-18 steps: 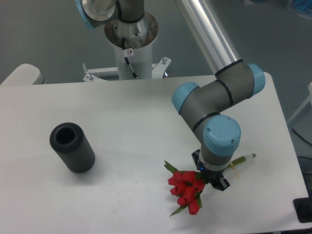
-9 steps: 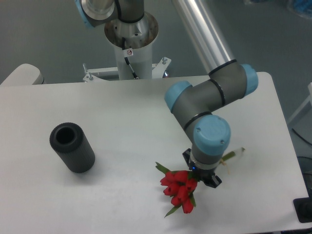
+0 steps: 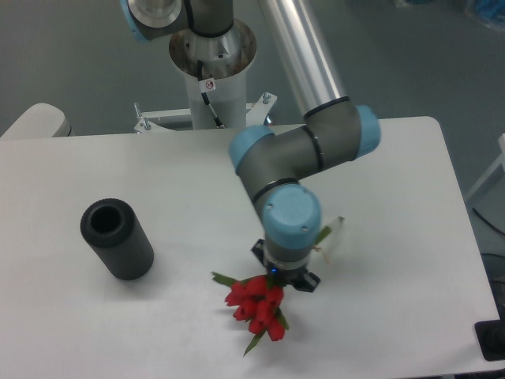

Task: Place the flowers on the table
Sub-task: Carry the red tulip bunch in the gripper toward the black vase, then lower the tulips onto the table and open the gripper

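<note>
The flowers are the nearest thing, low in the picture and a bit right of the middle. Their long line is slanted. The red buds point down and to the left, toward the front edge of the table. The thin stems run up and to the right, and the pale stem end pokes out on the far side of the arm. A green leaf sticks out to the left of the buds, and another one hangs below them.

The gripper sits right over the middle of the bunch, where the stems are. The red buds come out on its near left side and the pale end comes out on its far right side. The fingers are squeezing the stems, since the flowers move along with the gripper. I cannot tell if the flowers touch the table or hang just above it.

One second ago the flowers and the gripper were farther to the right, near the right side of the table. Now they have moved left, toward the middle. The bunch slants more steeply than before.

Farther back and to the left, a black cylinder stands on the table with its open hole facing up. It is well apart from the flowers and has not moved. At the far edge stands the arm's white base post.
</note>
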`<state>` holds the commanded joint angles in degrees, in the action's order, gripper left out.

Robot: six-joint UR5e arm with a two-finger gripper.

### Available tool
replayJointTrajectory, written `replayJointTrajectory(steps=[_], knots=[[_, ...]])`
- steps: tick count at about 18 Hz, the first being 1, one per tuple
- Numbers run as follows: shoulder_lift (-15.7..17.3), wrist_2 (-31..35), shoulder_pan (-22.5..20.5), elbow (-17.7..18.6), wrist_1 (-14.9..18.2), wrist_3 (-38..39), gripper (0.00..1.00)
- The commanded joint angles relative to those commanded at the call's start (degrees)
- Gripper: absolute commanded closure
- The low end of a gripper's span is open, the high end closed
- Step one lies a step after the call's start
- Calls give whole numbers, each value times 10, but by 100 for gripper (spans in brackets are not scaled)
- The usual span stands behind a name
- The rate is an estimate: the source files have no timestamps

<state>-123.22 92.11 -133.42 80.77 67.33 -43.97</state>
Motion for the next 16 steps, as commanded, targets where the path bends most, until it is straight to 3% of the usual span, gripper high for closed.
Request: replayJointTrajectory(steps=[9,14,16], knots=[[0,36,49,25,0,91,93],[2,35,49,41,-3,83,75],[2,34,49,41,-3,76,57]])
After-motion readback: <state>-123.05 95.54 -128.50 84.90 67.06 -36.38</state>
